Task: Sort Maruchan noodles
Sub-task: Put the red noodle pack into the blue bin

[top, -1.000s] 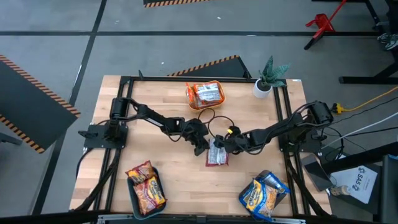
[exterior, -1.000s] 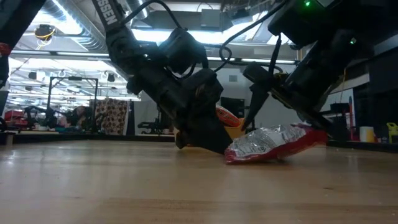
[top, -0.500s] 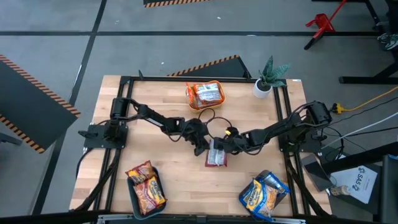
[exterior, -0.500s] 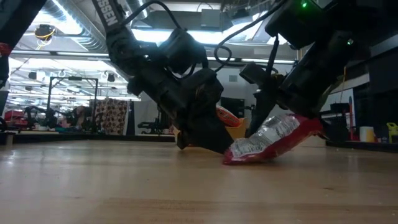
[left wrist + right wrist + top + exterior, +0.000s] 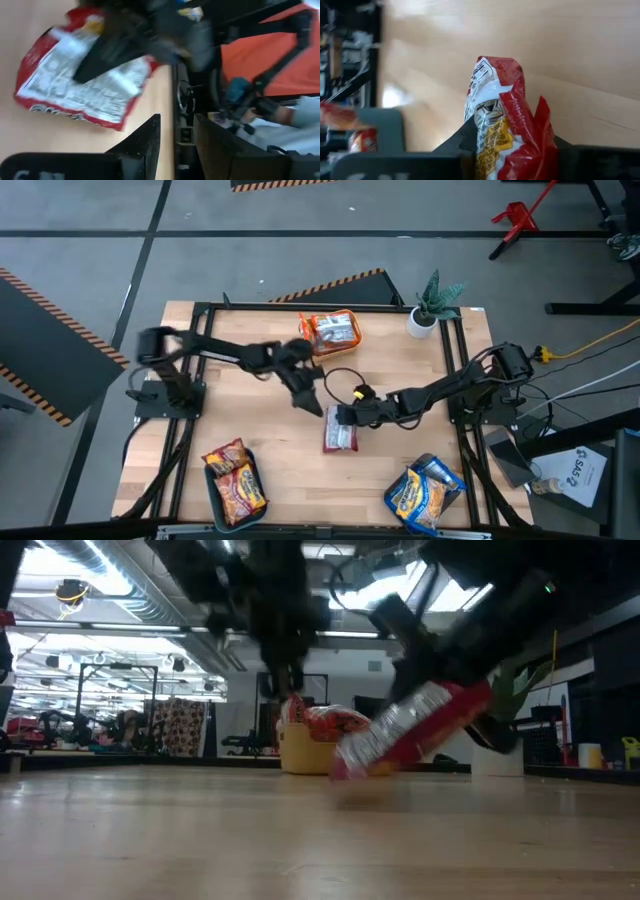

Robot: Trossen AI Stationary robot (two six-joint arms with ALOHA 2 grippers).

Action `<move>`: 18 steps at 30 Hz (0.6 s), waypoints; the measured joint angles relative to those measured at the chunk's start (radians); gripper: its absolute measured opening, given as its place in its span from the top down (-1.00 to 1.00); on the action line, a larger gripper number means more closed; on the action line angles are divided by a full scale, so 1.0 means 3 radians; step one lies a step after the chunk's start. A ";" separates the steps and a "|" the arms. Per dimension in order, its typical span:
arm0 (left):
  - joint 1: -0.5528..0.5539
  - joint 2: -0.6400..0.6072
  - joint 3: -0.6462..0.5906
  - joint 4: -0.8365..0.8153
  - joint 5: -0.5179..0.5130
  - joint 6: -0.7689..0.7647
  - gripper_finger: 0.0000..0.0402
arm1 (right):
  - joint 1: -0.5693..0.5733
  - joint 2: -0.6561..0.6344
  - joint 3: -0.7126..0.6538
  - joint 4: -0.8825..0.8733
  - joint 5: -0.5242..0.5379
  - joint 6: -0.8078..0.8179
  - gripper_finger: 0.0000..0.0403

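Observation:
A red-silver noodle packet (image 5: 340,435) is in my right gripper (image 5: 345,416) at the table's middle. It also shows in the low view (image 5: 410,730) and the right wrist view (image 5: 502,115). My left gripper (image 5: 312,398) hangs above the table, a little to the left of and beyond the packet. It touches nothing, and a narrow gap shows between its fingers (image 5: 150,142). The left wrist view shows the packet (image 5: 80,90) lying ahead of those fingers. My right gripper pinches the packet's far end (image 5: 510,145) between its two fingers. The fingers come from the table's right, slanting down. The packet is tilted, its free end (image 5: 345,762) lowest and just above the table.
An orange-yellow bin (image 5: 328,332) with red-silver packets stands at the far middle. A teal bin (image 5: 215,492) with orange-yellow packets is at the near left. A grey bin (image 5: 448,480) with blue packets is at the near right. A potted plant (image 5: 432,305) stands at the far right.
My left gripper has risen off the table and drawn back toward the far left, away from the packet. My right gripper has lifted the packet and carried it a little toward the table's left. The packet has tipped steeper and its low end has come off the table.

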 joint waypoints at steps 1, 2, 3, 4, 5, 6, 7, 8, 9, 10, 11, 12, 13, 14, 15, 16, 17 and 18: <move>0.0018 -0.0171 0.0000 -0.0128 0.0027 -0.0001 0.44 | 0.0000 0.0000 0.0059 -0.0001 -0.0003 -0.0117 0.66; 0.0039 -0.0347 0.0000 -0.0236 0.0029 -0.0003 0.44 | 0.0000 0.0000 0.0130 -0.0002 -0.0003 -0.0258 0.66; 0.0061 -0.0526 0.0000 -0.0285 0.0028 -0.0011 0.44 | 0.0000 0.0000 0.0213 -0.0002 -0.0003 -0.0456 0.68; 0.0084 -0.0696 0.0000 -0.0344 0.0018 -0.0044 0.44 | 0.0000 0.0000 0.0303 -0.0002 0.0000 -0.0667 0.70; 0.0108 -0.0879 0.0000 -0.0406 0.0015 -0.0085 0.44 | 0.0000 -0.0001 0.0406 -0.0002 0.0010 -0.0908 0.71; 0.0128 -0.1054 0.0000 -0.0415 0.0010 -0.0148 0.44 | 0.0000 -0.0001 0.0514 -0.0002 0.0026 -0.1198 0.71; 0.0145 -0.1222 0.0000 -0.0398 -0.0012 -0.0207 0.44 | 0.0001 -0.0001 0.0626 -0.0006 0.0055 -0.1470 0.71; 0.0158 -0.1405 0.0000 -0.0400 -0.0049 -0.0272 0.44 | 0.0003 -0.0001 0.0756 -0.0022 0.0089 -0.1741 0.71; 0.0171 -0.1579 0.0000 -0.0404 -0.0091 -0.0342 0.44 | 0.0004 -0.0001 0.0882 -0.0040 0.0120 -0.2015 0.71; 0.0179 -0.1739 0.0000 -0.0396 -0.0140 -0.0389 0.44 | 0.0004 0.0000 0.1014 -0.0076 0.0139 -0.2260 0.71; 0.0190 -0.1911 0.0001 -0.0395 -0.0199 -0.0437 0.44 | 0.0004 0.0039 0.1164 -0.0099 0.0178 -0.2499 0.71; 0.0200 -0.2065 0.0000 -0.0398 -0.0268 -0.0497 0.44 | 0.0004 0.0088 0.1320 -0.0096 0.0191 -0.2734 0.71; 0.0212 -0.2218 0.0000 -0.0406 -0.0339 -0.0559 0.44 | 0.0004 0.0145 0.1465 -0.0148 0.0182 -0.2949 0.71; 0.0223 -0.2370 0.0000 -0.0394 -0.0409 -0.0621 0.44 | 0.0004 0.0233 0.1643 -0.0204 0.0181 -0.3158 0.71; 0.0230 -0.2507 0.0004 -0.0374 -0.0502 -0.0670 0.44 | 0.0008 0.0345 0.1830 -0.0206 0.0162 -0.3340 0.71; 0.0238 -0.2648 0.0005 -0.0387 -0.0594 -0.0692 0.44 | 0.0029 0.0454 0.2011 -0.0252 0.0142 -0.3499 0.71; 0.0239 -0.2786 0.0001 -0.0405 -0.0682 -0.0698 0.44 | 0.0045 0.0561 0.2192 -0.0344 0.0154 -0.3660 0.71; 0.0239 -0.2902 0.0002 -0.0385 -0.0780 -0.0698 0.44 | 0.0056 0.0688 0.2395 -0.0410 0.0170 -0.3848 0.71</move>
